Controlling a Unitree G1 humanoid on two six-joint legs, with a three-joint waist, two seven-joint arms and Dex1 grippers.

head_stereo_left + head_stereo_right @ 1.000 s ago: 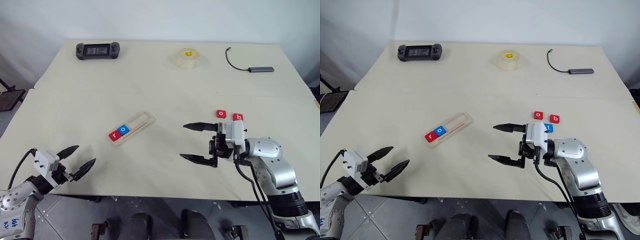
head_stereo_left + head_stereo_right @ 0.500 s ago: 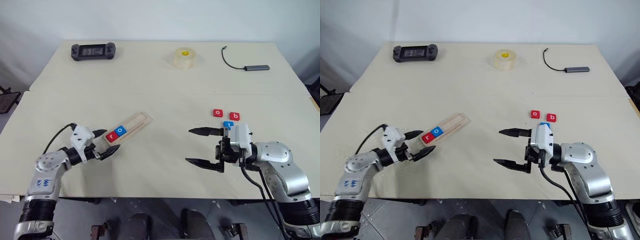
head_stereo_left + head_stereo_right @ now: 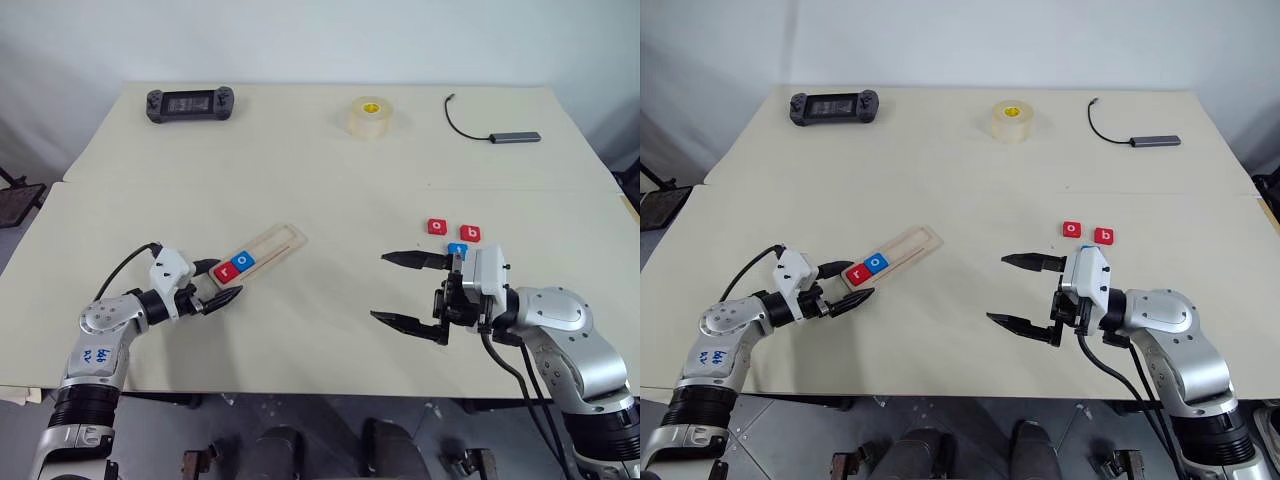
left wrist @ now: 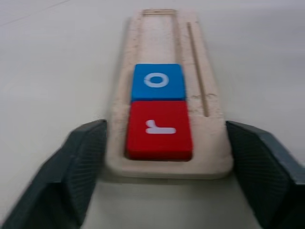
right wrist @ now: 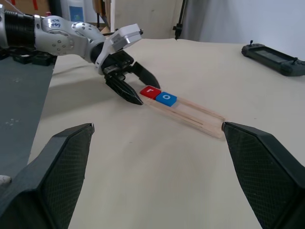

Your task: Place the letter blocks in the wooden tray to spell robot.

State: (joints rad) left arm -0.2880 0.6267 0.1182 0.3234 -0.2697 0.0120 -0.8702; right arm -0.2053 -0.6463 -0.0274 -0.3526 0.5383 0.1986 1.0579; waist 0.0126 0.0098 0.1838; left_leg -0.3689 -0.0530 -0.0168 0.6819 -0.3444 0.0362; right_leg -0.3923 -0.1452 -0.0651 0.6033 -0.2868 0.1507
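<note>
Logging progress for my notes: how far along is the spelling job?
Done: red r tile and blue o tile sit in the pale wooden tray. In hand: nothing; the open left gripper straddles the tray's end. Left: red o, red b, blue tile on the table.

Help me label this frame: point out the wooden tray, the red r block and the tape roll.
wooden tray (image 3: 283, 240), left eye view, bare far end.
red r block (image 4: 158, 129), left wrist view, top face.
tape roll (image 3: 369, 117), left eye view, outer wall.
</note>
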